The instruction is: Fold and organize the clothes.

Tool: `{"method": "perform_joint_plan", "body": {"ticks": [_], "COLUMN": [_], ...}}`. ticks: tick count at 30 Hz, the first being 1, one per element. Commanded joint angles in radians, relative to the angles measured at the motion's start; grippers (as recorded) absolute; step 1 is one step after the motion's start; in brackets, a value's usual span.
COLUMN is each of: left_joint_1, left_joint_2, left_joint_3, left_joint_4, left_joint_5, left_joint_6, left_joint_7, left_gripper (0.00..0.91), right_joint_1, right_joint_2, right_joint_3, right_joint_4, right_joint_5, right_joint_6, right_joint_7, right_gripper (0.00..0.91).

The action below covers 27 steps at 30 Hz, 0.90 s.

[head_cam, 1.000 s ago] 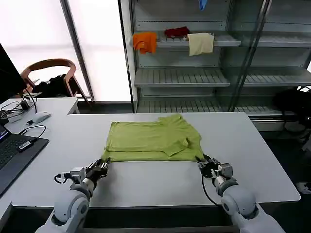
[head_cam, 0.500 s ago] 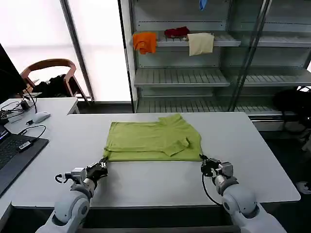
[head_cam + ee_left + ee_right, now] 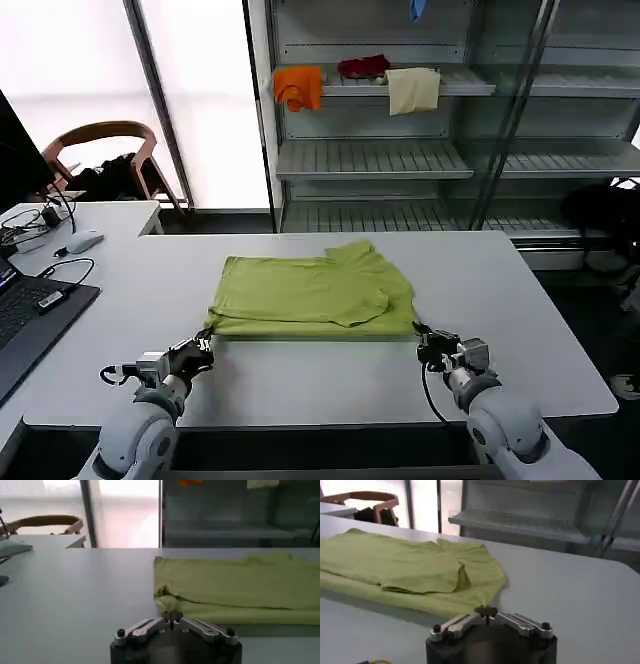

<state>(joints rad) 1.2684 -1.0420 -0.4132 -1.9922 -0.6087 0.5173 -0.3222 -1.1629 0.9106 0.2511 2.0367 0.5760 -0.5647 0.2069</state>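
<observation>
- Nearest you, at the table's (image 3: 300,385) near edge, your left gripper (image 3: 203,345) and right gripper (image 3: 424,338) sit low, one at each near corner of the lime T-shirt (image 3: 315,295).
- Both wrist views show the fingers pressed together: the left gripper (image 3: 171,617) pinches the bunched near-left corner of the T-shirt (image 3: 240,587), and the right gripper (image 3: 488,612) meets the T-shirt (image 3: 415,567) at its near-right corner.
- From here, a thin pinch could slip free if you lift fast, and the soft fabric would drop back.
- Uneven lifting could skew the fold, dragging the loose sleeve flap on the right out of line.
- Farther off, the head view shows the whole shirt lying mid-table, partly folded, with the shelving unit (image 3: 400,160) behind.
- Only the wrist views reveal the grip itself, though how deep the right pinch goes is hard to tell.
</observation>
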Motion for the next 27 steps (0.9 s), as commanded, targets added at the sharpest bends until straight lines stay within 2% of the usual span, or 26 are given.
{"method": "perform_joint_plan", "body": {"ticks": [1,7,12,25,26,27], "left_joint_1": [0.168,0.327,0.457,0.619,0.626,0.632], "left_joint_2": [0.008,-0.011,-0.035,-0.062,-0.063,-0.064], "left_joint_3": [-0.037,-0.094,-0.11,-0.07,-0.068,-0.064], "left_joint_4": [-0.162,-0.28,-0.349,-0.393,-0.396,-0.399], "left_joint_5": [0.002,0.025,0.065,0.147,0.149,0.155], "left_joint_6": [0.022,0.008,-0.04,-0.075,-0.078,-0.08], "left_joint_7": [-0.09,-0.158,-0.204,-0.264,-0.268,-0.272], "left_gripper": [0.0,0.0,0.01,0.02,0.04,0.403], "right_joint_1": [-0.082,-0.169,-0.275,-0.46,-0.467,-0.471], "right_joint_2": [-0.051,-0.096,-0.132,-0.166,-0.165,-0.164], "right_joint_3": [0.003,0.016,0.028,0.104,0.107,0.109], "right_joint_4": [0.105,0.182,0.223,0.304,0.309,0.311], "right_joint_5": [0.012,-0.004,-0.034,-0.048,-0.051,-0.054], "right_joint_6": [-0.014,-0.014,-0.013,-0.013,-0.013,-0.013], "right_joint_7": [0.0,-0.009,-0.014,0.006,0.006,0.006], "right_gripper": [0.0,0.0,0.0,0.0,0.0,0.0]}}
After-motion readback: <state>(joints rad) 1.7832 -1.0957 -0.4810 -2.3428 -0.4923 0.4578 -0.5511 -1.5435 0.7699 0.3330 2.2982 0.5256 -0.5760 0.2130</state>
